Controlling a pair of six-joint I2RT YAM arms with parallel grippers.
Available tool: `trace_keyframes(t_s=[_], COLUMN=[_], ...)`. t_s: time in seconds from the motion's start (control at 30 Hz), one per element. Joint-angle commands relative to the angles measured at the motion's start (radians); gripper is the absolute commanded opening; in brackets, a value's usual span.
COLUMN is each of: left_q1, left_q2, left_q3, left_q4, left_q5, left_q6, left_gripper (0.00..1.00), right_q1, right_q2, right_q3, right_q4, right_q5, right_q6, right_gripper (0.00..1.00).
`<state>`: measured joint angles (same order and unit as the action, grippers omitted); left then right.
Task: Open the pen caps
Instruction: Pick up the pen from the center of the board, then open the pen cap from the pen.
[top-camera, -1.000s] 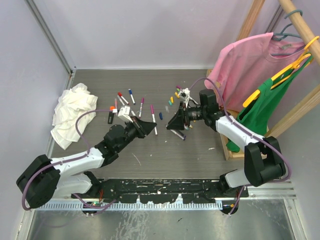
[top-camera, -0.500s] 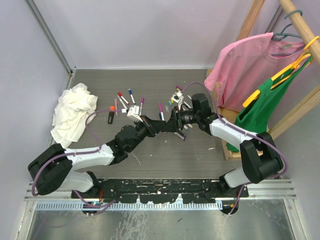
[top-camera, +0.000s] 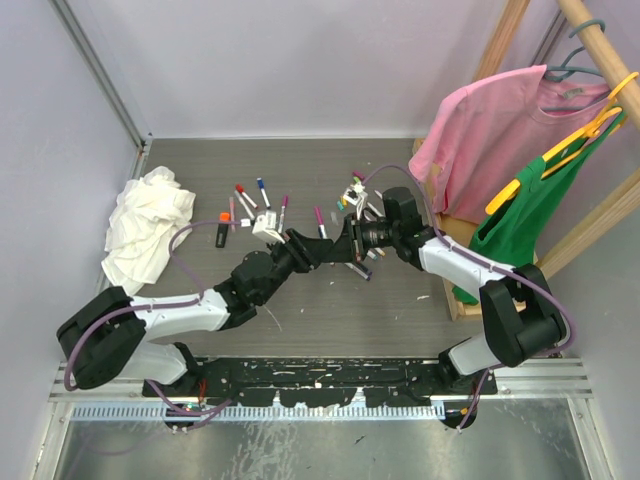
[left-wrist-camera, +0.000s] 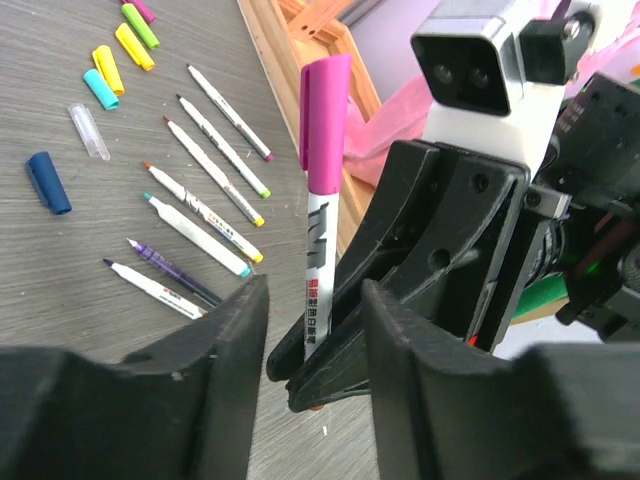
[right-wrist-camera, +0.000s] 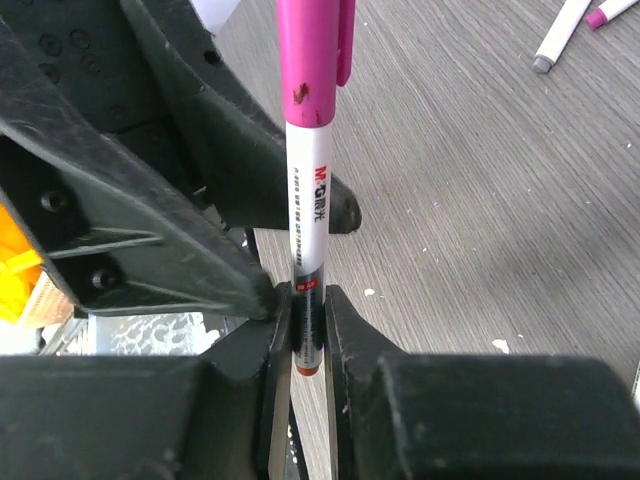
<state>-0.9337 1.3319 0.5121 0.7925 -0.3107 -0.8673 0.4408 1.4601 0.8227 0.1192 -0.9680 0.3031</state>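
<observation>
Hanging above the middle of the table (top-camera: 300, 160), a pen (right-wrist-camera: 305, 200) was held by the lower end of its white barrel in the right claw (right-wrist-camera: 305, 320). That claw's jaws were clamped together on the plastic just above the butt. The magenta cap (left-wrist-camera: 322, 120) was seated on the far end and had not yet been pulled. The left claw (left-wrist-camera: 312, 305) was seen with its jaws apart. One finger stood on each side of the barrel, below the cap, with a gap showing on both sides, so nothing was gripped by it.

Loose caps (left-wrist-camera: 105, 65) in yellow, green, blue and clear were scattered toward the far edge, beside a row of bare pens (left-wrist-camera: 205, 170). Capped pens (top-camera: 262, 188) lay nearer the rag (top-camera: 145, 225) at the left edge.

The pen was judged to be light, thin and stiff, with a smooth barrel that could slip through a pinch. The cap was taken for a small, hard friction fit, likely to release with a sudden pop. A hold was best taken on the cap's flat sides, away from the clip, and the pull kept straight along the barrel. Since the barrel was held only near its butt, any sideways force would be expected to lever it out of the right jaws.
</observation>
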Motion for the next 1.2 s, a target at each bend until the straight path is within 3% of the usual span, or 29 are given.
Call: trace_keyframes(t_s=[0.0, 0.1, 0.23, 0.43, 0.6, 0.87, 1.17], left_q1=[-0.002, 0.006, 0.057, 0.174, 0.221, 0.285, 0.287], left_q2=[-0.054, -0.113, -0.182, -0.254, -0.192, -0.095, -0.009], left_q3=[0.021, -0.004, -0.024, 0.115, 0.261, 0.275, 0.325], left_q4=[0.013, -0.010, -0.077, -0.472, -0.653, -0.474, -0.488], left_q5=[-0.029, -0.047, -0.009, 0.083, 0.222, 0.433, 0.445], left_q6=[0.024, 0.022, -0.001, -0.050, -0.005, -0.050, -0.095], left_gripper=[0.52, 0.67, 0.76, 0.86, 0.87, 0.86, 0.59], right_q1=[0.003, 0.001, 0.001, 0.002, 0.002, 0.001, 0.003], right_q2=[-0.009, -0.012, -0.018, -0.011, -0.001, 0.003, 0.014], right_q3=[0.041, 0.061, 0.085, 0.138, 0.158, 0.167, 0.172], right_q4=[0.009, -0.026, -0.088, -0.227, -0.275, -0.304, -0.321], right_q5=[-0.022, -0.026, -0.027, -0.028, -0.057, -0.059, -0.034], right_q6=[-0.029, -0.058, -0.116, -0.247, -0.293, -0.318, -0.328], right_gripper=[0.01, 0.01, 0.01, 0.01, 0.01, 0.01, 0.01])
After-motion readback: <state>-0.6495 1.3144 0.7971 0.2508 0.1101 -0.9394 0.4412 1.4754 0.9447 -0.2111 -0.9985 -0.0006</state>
